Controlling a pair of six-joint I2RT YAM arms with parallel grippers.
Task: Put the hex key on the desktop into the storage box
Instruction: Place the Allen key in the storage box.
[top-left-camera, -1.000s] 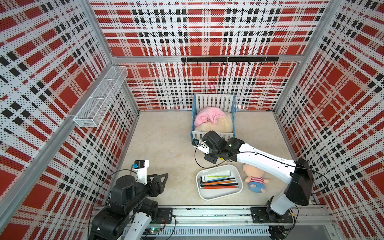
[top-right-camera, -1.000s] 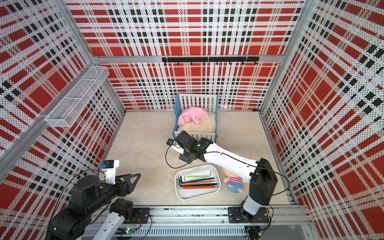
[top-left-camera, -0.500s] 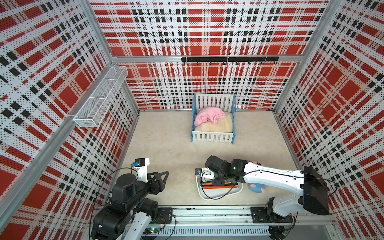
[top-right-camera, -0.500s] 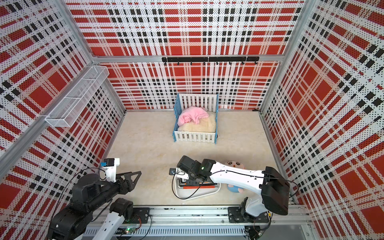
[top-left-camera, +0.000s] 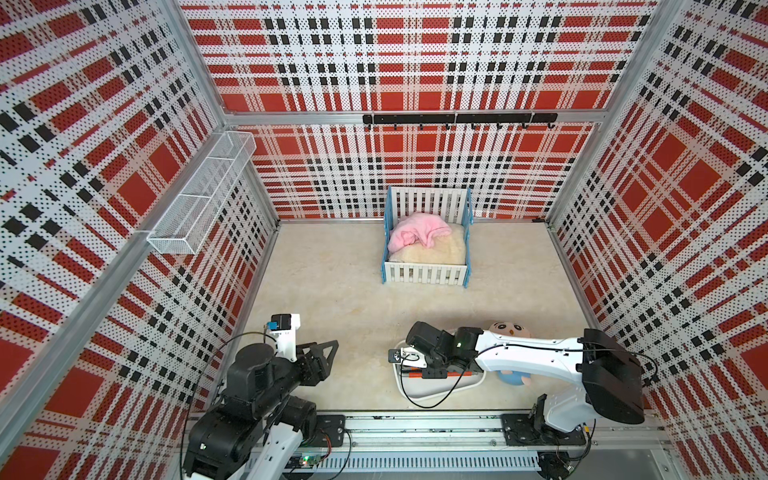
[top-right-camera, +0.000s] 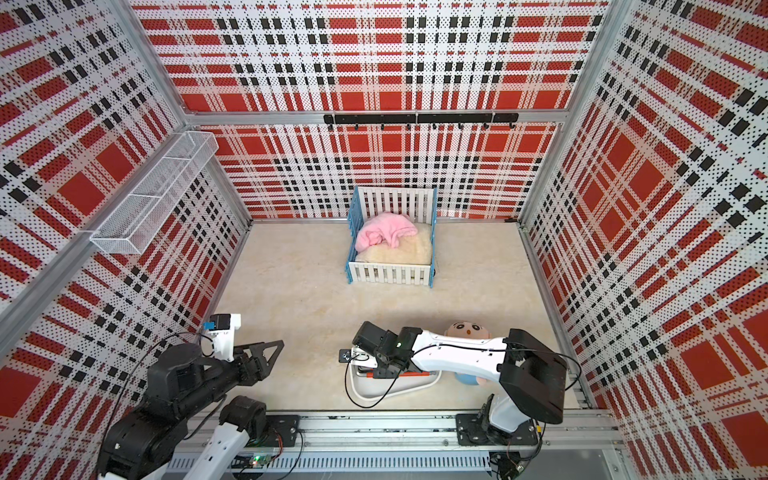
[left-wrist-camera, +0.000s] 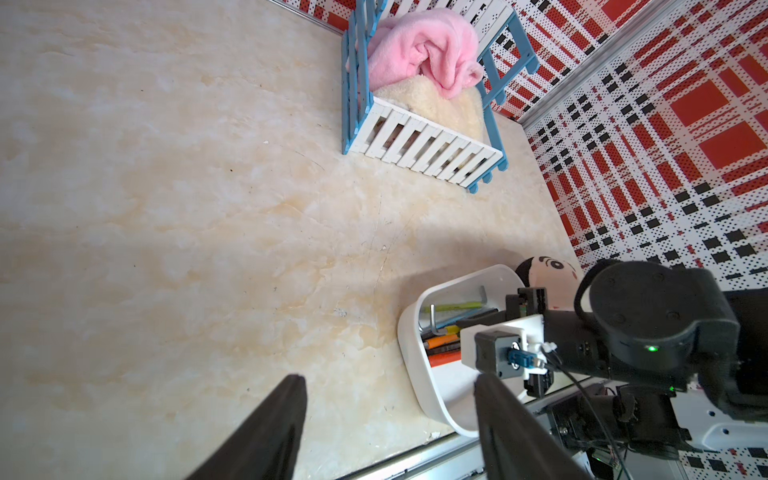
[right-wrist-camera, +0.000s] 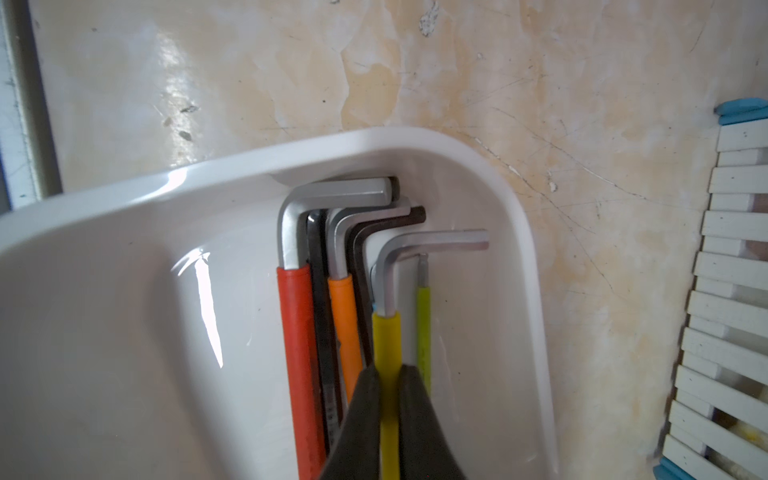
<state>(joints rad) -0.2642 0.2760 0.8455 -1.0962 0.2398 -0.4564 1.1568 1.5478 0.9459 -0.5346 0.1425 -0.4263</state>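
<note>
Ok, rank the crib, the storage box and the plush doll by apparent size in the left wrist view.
1. crib
2. storage box, partly hidden by the right arm
3. plush doll, only its head showing

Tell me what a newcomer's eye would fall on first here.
The loud red, black and white plaid walls enclose the whole cell. Near the front, the right gripper pinches a yellow-sleeved hex key low inside the white storage box, beside the other coloured keys. At the back of the desktop stands a blue-and-white crib holding a pink blanket.
</note>
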